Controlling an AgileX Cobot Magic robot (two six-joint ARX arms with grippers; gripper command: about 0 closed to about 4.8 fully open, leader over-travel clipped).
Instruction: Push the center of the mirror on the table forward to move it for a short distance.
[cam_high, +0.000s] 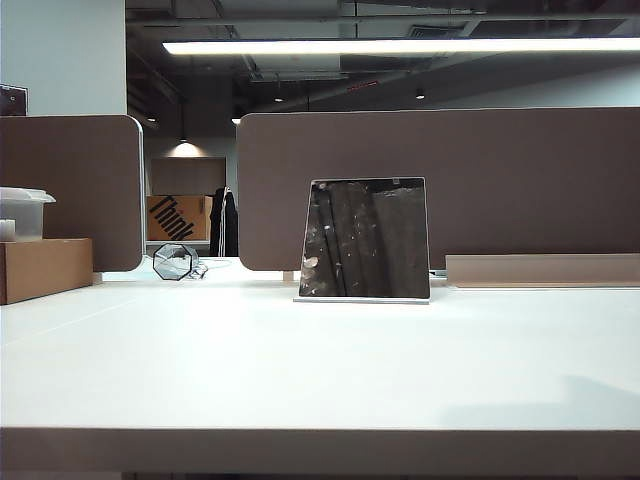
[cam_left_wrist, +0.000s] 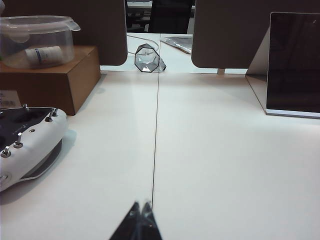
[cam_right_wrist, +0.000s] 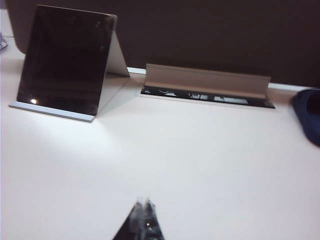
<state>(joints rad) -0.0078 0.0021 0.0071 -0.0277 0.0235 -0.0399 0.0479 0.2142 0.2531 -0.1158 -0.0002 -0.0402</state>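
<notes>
The mirror is a dark reflective panel leaning back on a thin pale base, standing on the white table a little right of the middle and towards the back. It also shows in the left wrist view as the mirror and in the right wrist view as the mirror. Neither arm appears in the exterior view. My left gripper hangs shut over bare table, well short of the mirror. My right gripper is likewise shut, empty and apart from the mirror.
Brown partition panels stand behind the table. A cardboard box with a clear plastic tub sits at the left edge. A small octagonal glass object lies at the back left. A cable tray flap is open beside the mirror.
</notes>
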